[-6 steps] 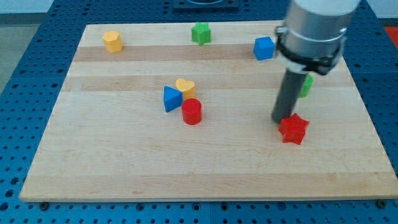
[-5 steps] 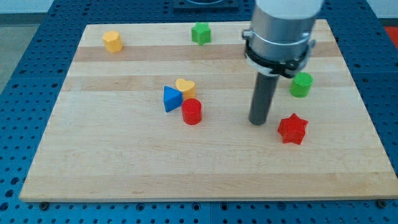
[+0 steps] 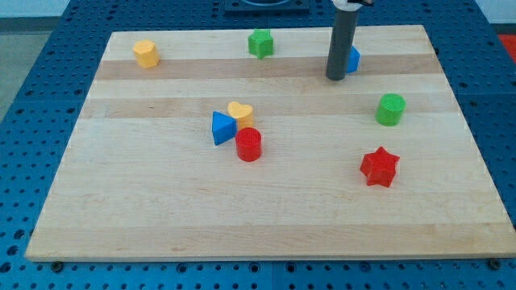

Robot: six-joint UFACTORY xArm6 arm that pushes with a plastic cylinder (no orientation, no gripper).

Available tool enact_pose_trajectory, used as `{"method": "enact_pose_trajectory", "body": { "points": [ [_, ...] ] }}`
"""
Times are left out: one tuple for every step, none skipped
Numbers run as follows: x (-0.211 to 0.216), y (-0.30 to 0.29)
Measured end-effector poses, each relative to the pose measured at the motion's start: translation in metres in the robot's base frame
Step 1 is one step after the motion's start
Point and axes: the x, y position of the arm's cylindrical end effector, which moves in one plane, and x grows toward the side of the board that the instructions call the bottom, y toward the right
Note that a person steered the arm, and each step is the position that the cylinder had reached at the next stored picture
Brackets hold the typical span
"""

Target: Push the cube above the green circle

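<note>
The blue cube [image 3: 352,59] sits near the board's top right, mostly hidden behind my rod. My tip [image 3: 335,77] rests on the board just left of and slightly below the cube, touching or nearly touching it. The green circle [image 3: 391,109] stands lower and to the right of the cube, apart from it and from my tip.
A red star [image 3: 380,167] lies below the green circle. A blue triangle [image 3: 222,127], a yellow heart [image 3: 240,113] and a red cylinder [image 3: 249,144] cluster mid-board. A green star [image 3: 260,43] and a yellow hexagon [image 3: 146,53] sit near the top edge of the wooden board [image 3: 161,209].
My tip has moved from beside the red star leftward, then up the board to the blue cube's left side. The cube has shifted slightly to the right; no other block has visibly moved.
</note>
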Motion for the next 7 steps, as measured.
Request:
{"method": "enact_pose_trajectory", "body": {
  "points": [
    [-0.011,0.037],
    [-0.023,0.065],
    [-0.023,0.065],
    [-0.019,0.031],
    [-0.004,-0.031],
    [-0.023,-0.032],
    [-0.055,-0.018]
  ]
}}
